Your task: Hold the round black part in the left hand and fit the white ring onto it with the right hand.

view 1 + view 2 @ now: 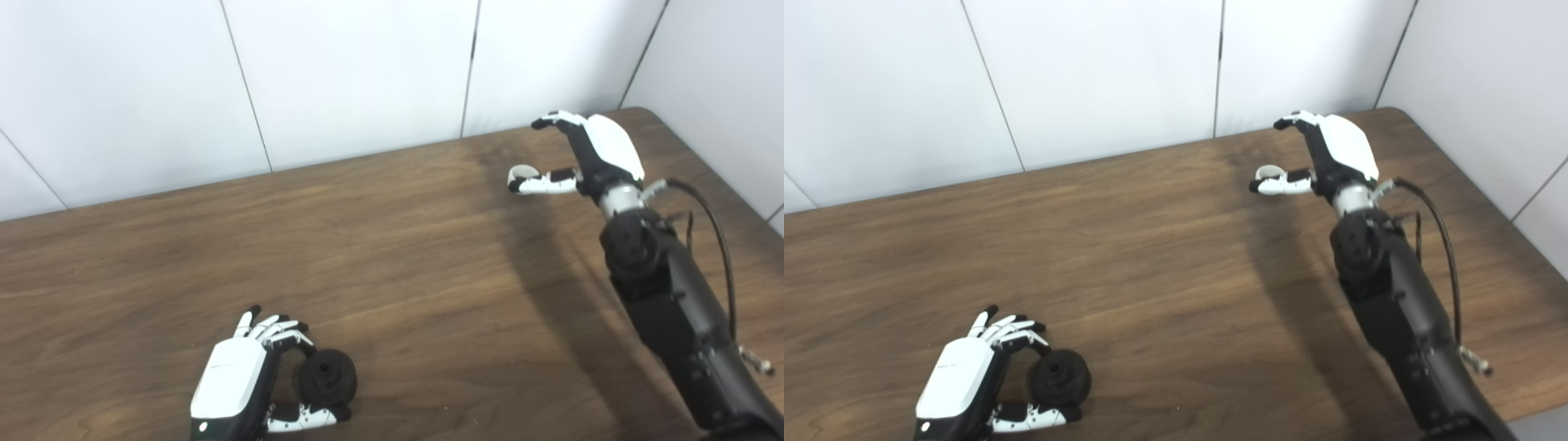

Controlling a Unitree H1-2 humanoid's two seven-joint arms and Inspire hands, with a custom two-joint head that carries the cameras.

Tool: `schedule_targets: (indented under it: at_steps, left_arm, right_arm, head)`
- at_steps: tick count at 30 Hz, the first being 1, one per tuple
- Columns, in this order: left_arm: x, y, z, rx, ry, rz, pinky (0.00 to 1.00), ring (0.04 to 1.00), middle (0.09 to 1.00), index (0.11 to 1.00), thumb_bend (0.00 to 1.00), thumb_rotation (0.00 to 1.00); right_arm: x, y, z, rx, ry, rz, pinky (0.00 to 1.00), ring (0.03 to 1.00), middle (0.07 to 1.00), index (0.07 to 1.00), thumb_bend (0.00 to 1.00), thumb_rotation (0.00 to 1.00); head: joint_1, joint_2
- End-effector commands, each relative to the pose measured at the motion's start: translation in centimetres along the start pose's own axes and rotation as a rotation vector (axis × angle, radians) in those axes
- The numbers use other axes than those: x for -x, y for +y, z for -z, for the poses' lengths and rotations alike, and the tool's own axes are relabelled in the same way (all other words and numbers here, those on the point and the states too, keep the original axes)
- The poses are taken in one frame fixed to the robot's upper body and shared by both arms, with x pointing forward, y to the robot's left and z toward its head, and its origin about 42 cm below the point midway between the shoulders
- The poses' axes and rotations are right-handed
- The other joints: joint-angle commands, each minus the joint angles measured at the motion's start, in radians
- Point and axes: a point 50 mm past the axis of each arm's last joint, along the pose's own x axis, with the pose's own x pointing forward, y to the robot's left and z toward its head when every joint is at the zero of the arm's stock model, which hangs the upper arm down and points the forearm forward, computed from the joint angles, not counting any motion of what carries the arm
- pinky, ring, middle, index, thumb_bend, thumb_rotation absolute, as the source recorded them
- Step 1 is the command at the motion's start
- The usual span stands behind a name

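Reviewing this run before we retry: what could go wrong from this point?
1. The white ring sits by the right hand's thumb, not clearly gripped; a loose pinch could drop it.
2. The right hand is at the far right of the table, well apart from the round black part; the carry could shift the ring.
3. The left hand wraps the part only partly; pressing could tilt it.

You're looking at a bare test booth, a lab sort of setup rather than a home or shop. Plain white wall panels [355, 73] with thin dark seams close in the back and the right side, meeting at a corner. Below them sits one wood-grain worktop [398, 245], brown and unadorned. A loose black cable [716, 233] runs along the robot's right arm.
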Motion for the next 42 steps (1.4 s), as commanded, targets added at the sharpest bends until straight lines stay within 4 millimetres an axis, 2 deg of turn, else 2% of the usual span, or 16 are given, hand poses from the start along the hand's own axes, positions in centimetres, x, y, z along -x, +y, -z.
schedule_targets:
  at_steps: [1,9,16,28,42]
  left_arm:
    - [1.1,-0.7,1.6,-0.035,0.054,0.062,1.00,0.858,0.765,0.482,0.52,0.05]
    - [1.2,-0.5,1.6,-0.038,0.061,0.065,1.00,0.856,0.766,0.482,0.52,0.05]
    - [1.2,-0.3,1.6,-0.043,0.062,0.055,1.00,0.850,0.760,0.481,0.52,0.05]
    - [1.1,-0.4,1.5,-0.038,0.070,0.055,1.00,0.855,0.762,0.481,0.52,0.05]
    - [1.1,-0.3,1.7,-0.039,0.079,0.057,1.00,0.863,0.766,0.482,0.52,0.05]
  right_arm:
    - [-1.9,-1.9,-0.8,0.039,-0.021,0.044,0.98,0.936,0.902,0.762,0.78,0.30]
    - [-5.1,-1.1,-0.6,0.099,0.062,-0.082,1.00,0.974,0.935,0.766,0.78,0.31]
    - [-6.5,-0.6,-0.7,0.123,0.099,-0.141,1.00,0.972,0.931,0.741,0.80,0.31]
    - [-7.3,0.5,-0.7,0.129,0.134,-0.181,0.99,0.966,0.904,0.726,0.78,0.25]
    - [-7.4,0.4,-0.2,0.168,0.146,-0.195,1.00,0.971,0.913,0.706,0.75,0.28]
  head:
    - [-0.002,0.001]
    - [-0.005,0.001]
    - [-0.006,0.003]
    - [0.003,0.001]
    - [0.004,0.000]
